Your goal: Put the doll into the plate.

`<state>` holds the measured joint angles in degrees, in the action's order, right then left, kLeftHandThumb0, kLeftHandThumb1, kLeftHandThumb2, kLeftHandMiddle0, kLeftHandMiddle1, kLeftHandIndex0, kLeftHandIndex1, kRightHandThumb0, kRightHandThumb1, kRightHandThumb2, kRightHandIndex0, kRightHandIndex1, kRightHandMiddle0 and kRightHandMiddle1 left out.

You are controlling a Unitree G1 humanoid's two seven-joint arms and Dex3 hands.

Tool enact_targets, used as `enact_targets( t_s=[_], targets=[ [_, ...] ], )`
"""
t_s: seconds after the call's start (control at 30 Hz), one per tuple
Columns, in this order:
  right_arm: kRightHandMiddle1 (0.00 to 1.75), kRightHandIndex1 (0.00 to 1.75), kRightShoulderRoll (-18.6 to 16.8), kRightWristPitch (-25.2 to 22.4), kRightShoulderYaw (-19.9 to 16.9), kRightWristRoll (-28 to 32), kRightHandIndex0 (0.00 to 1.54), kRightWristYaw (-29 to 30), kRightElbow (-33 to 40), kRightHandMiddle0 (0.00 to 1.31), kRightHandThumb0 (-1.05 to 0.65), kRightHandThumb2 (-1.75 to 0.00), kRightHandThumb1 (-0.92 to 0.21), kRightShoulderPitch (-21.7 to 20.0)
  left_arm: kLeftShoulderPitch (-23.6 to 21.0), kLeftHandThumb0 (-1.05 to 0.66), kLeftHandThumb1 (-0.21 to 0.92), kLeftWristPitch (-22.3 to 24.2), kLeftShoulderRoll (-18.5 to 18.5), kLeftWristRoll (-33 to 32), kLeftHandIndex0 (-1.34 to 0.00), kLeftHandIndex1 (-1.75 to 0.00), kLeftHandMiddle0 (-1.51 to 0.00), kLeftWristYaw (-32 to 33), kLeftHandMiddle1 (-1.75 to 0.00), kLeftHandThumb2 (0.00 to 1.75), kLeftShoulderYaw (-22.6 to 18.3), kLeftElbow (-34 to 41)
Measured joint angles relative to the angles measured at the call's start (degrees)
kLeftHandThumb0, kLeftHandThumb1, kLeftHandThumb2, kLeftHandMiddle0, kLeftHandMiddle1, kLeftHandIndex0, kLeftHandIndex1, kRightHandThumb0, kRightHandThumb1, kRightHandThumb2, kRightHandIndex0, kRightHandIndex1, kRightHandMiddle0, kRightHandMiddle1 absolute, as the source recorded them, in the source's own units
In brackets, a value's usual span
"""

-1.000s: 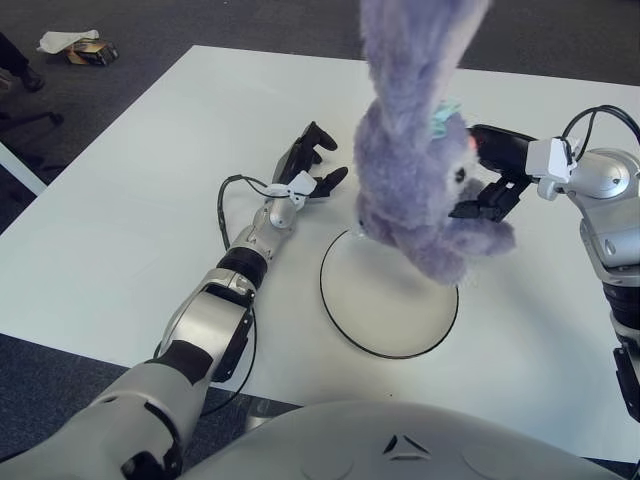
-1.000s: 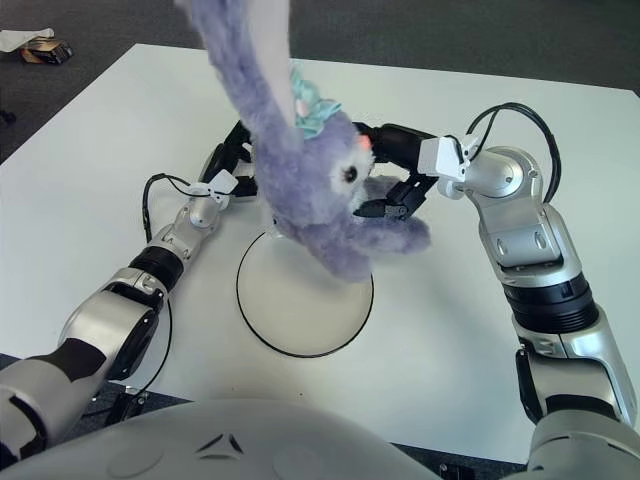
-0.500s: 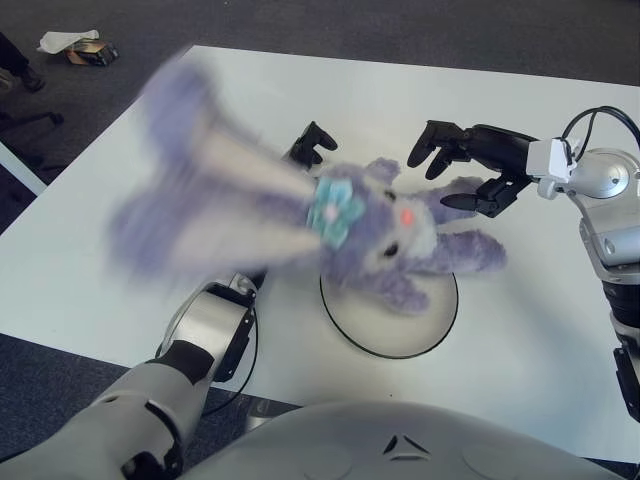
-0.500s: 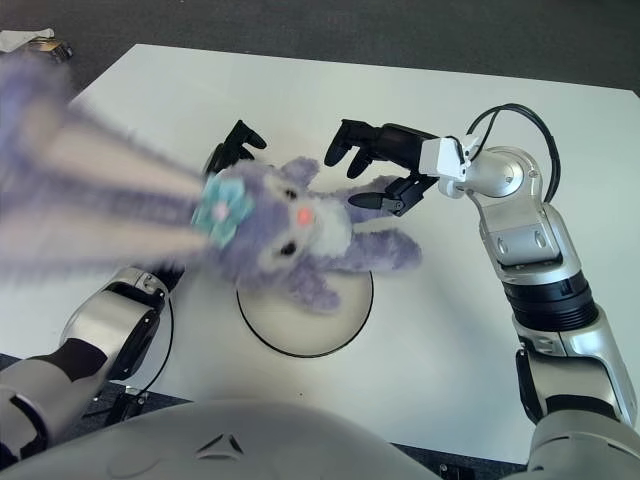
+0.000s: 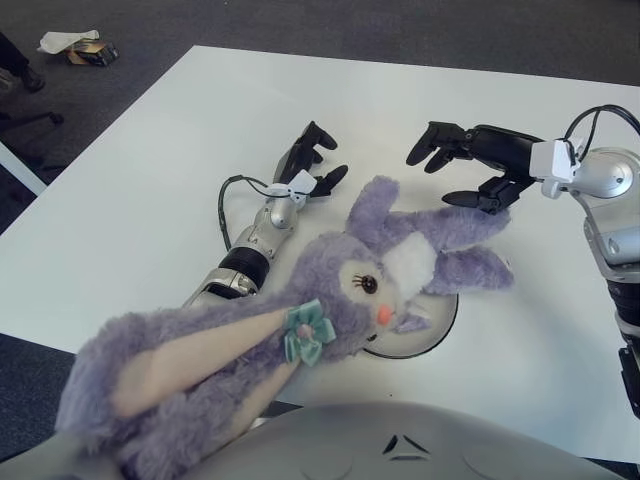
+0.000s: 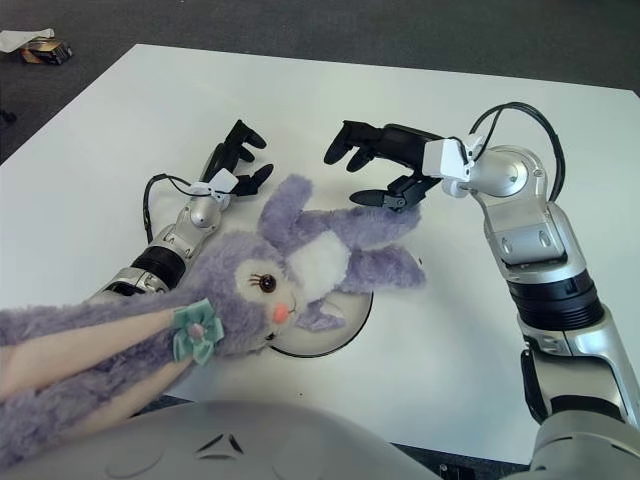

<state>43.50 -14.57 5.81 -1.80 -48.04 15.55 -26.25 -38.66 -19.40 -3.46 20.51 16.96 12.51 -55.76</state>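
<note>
A purple plush bunny doll [image 5: 400,265] with a white belly and a teal bow lies face up across the white, black-rimmed plate [image 5: 432,332]. Its body covers most of the plate. Its head and long ears stretch toward me over the table's front edge. My right hand [image 5: 447,177] is open and empty just behind the doll's feet, its thumb touching one leg. My left hand [image 5: 315,160] lies open on the table to the left of the plate, beside the doll's raised arm.
The white table [image 5: 500,90] has bare surface behind and to the right of the plate. A small box and crumpled paper [image 5: 82,46] lie on the dark floor at far left. A black cable [image 5: 228,205] loops at my left wrist.
The doll was upright in my right hand, then fell toward me. It now lies across the plate with its ears over the front edge. My right hand opened and let it go.
</note>
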Motion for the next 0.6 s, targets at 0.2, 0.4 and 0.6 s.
enact_targets(
  t_s=[0.2, 0.4, 0.6],
  targets=[
    [0.99, 0.89, 0.2, 0.1, 0.0, 0.0, 0.06, -0.2, -0.4, 0.00, -0.69, -0.73, -0.75, 0.0, 0.0, -0.01, 0.66, 0.0, 0.1, -0.4, -0.23, -1.75, -0.50, -0.6, -1.45, 0.81, -0.4, 0.0],
    [0.97, 0.88, 0.3, 0.0, 0.1, 0.0, 0.06, -0.7, -0.7, 0.00, -0.67, -0.73, -0.75, -0.1, 0.0, -0.01, 0.66, 0.1, 0.1, -0.8, -0.23, -1.75, -0.49, -0.9, -1.46, 0.81, -0.6, 0.0],
    [0.97, 0.88, 0.3, 0.1, 0.1, 0.0, 0.07, -0.7, -1.0, 0.00, -0.68, -0.74, -0.76, -0.1, 0.0, -0.01, 0.66, 0.1, 0.0, -0.8, -0.22, -1.75, -0.50, -0.9, -1.46, 0.81, -0.6, 0.0]
  ],
)
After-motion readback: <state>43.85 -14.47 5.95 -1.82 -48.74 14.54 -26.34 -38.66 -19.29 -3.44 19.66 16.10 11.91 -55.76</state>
